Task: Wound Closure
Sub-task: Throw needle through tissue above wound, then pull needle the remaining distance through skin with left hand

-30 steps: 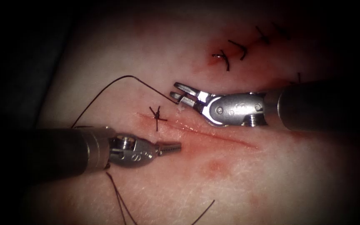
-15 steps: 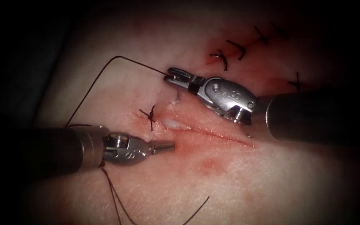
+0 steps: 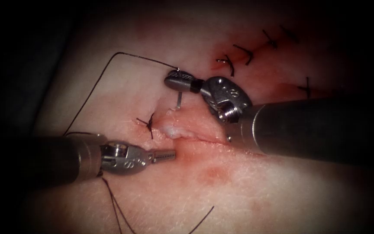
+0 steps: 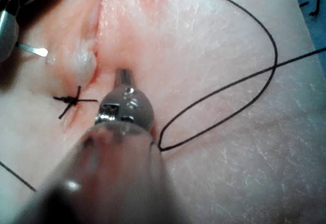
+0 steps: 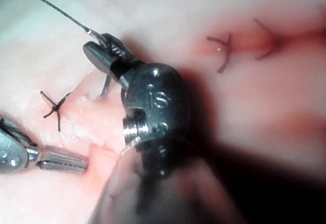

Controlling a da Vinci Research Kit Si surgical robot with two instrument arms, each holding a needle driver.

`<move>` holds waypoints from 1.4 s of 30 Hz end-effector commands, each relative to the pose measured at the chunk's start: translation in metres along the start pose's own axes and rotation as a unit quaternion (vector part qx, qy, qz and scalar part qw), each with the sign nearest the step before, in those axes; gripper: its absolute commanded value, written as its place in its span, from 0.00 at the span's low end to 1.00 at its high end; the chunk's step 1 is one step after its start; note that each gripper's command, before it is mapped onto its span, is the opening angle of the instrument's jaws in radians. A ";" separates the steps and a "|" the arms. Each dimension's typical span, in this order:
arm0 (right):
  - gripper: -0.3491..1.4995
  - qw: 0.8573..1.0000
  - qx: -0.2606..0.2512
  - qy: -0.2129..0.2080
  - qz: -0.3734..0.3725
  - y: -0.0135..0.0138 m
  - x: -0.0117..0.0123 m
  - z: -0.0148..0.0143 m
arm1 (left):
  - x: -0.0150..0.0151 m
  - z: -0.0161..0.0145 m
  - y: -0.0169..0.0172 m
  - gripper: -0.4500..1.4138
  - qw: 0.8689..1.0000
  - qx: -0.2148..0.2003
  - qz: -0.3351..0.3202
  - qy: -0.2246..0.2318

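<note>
Pale tissue [image 3: 282, 186] with a reddened cut [image 3: 204, 138] carries a knotted stitch [image 3: 149, 123] near the cut's left end, a row of finished stitches [image 3: 243, 52] farther back, dark thread [image 3: 96, 86] looping across its left side, and red fluid [image 3: 213, 173] in patches.

Both tools' fingers [image 3: 164, 154] closed
</note>
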 end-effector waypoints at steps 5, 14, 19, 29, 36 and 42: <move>0.00 1.000 0.012 -0.014 0.025 -0.0011 -0.0026 0.0007 | -0.0004 0.0005 0.0001 0.00 1.000 -0.001 0.000 -0.002; 0.00 0.995 0.033 -0.051 0.074 -0.0027 -0.0060 0.0003 | -0.0003 0.0003 -0.0004 0.00 1.000 -0.003 -0.002 -0.001; 0.00 0.988 0.051 -0.069 0.127 -0.0029 -0.0070 0.0003 | -0.0006 -0.0005 -0.0006 0.00 1.000 -0.004 -0.002 -0.004; 0.81 0.969 0.115 -0.029 0.215 -0.0020 -0.0054 0.0002 | -0.0006 -0.0013 -0.0007 0.00 0.999 -0.012 0.051 0.004; 0.90 0.967 0.126 -0.033 0.220 0.0025 -0.0022 -0.0014 | -0.0015 -0.0028 -0.0012 0.10 0.995 -0.010 0.084 0.058; 0.90 0.969 0.123 -0.013 0.215 0.0067 0.0000 -0.0030 | -0.0008 -0.0019 -0.0014 0.41 0.983 -0.018 0.153 0.098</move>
